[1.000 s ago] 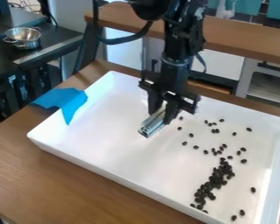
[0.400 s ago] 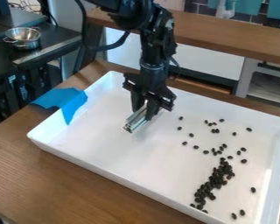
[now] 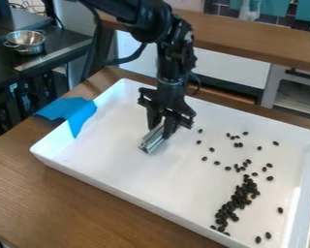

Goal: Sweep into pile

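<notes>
- Your gripper [image 3: 162, 127] pinches a short silvery bar [image 3: 151, 141] over the white tray [image 3: 118, 164], well apart from the dark beans.
- Nearest you, the dense bean cluster [image 3: 237, 198] stretches up from the tray's near wall; press hard toward that wall and the bar could jam or twist in your grip.
- Beyond, loose beans [image 3: 240, 145] lie scattered; carry the bar too high and you'd likely skip some, too fast and they'd roll off.
- Across the left rim, a blue sheet [image 3: 70, 112] could snag a wide swing.
</notes>
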Robot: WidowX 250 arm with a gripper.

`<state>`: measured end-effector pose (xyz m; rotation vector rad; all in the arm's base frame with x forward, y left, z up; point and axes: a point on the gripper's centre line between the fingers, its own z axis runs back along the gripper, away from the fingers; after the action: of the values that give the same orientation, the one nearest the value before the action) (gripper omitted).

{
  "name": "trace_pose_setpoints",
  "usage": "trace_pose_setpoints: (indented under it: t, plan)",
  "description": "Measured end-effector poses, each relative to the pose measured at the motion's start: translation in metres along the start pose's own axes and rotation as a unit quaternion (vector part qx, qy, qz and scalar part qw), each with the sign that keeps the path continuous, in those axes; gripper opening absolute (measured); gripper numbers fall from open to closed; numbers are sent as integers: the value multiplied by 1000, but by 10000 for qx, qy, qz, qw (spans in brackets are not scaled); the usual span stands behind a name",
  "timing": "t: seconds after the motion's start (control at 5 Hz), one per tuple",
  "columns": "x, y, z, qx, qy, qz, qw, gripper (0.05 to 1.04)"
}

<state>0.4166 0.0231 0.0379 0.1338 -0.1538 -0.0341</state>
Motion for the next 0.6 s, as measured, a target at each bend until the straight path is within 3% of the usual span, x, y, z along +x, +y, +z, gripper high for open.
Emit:
trace_pose_setpoints:
  t: [0.6]
  plan:
    - [3, -33, -3, -232, 204, -63, 9995, 362]
